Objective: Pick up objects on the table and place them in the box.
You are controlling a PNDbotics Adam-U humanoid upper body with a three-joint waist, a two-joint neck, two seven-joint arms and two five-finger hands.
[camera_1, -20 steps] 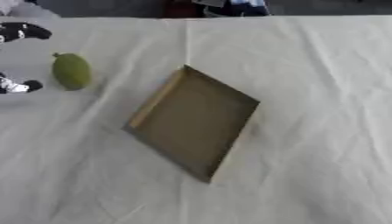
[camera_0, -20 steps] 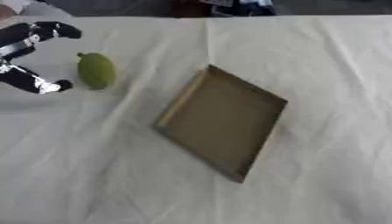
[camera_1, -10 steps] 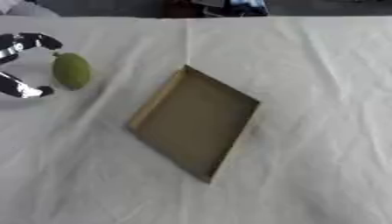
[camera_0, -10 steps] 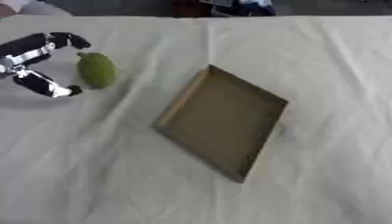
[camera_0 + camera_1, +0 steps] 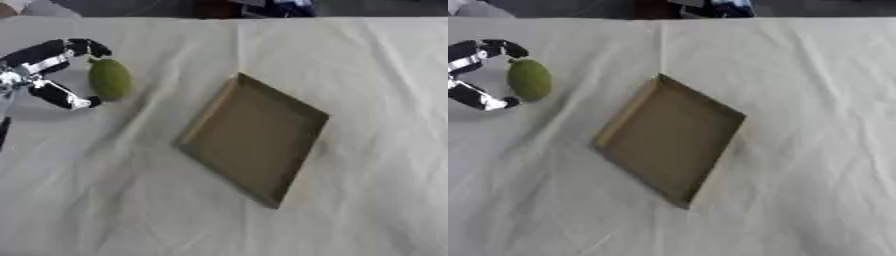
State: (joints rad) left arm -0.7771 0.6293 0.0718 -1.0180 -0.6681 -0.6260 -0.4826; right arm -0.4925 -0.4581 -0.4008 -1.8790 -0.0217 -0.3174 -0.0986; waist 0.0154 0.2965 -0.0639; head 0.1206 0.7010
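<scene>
A green oval fruit (image 5: 110, 79) lies on the white cloth at the left. My left hand (image 5: 45, 71) comes in from the left edge, its fingers above and its thumb below bracketing the fruit's left side; the fingers are spread wide and I cannot see them touching it. A shallow brown cardboard box (image 5: 255, 138) lies in the middle, turned like a diamond, with nothing inside. My right hand shows in neither view.
The white tablecloth (image 5: 376, 90) covers the whole table, with creases running across it. Dark shapes sit beyond the far edge (image 5: 262, 6).
My left hand has moved right toward the fruit until its fingers and thumb flank it. The fruit and the box have not moved.
</scene>
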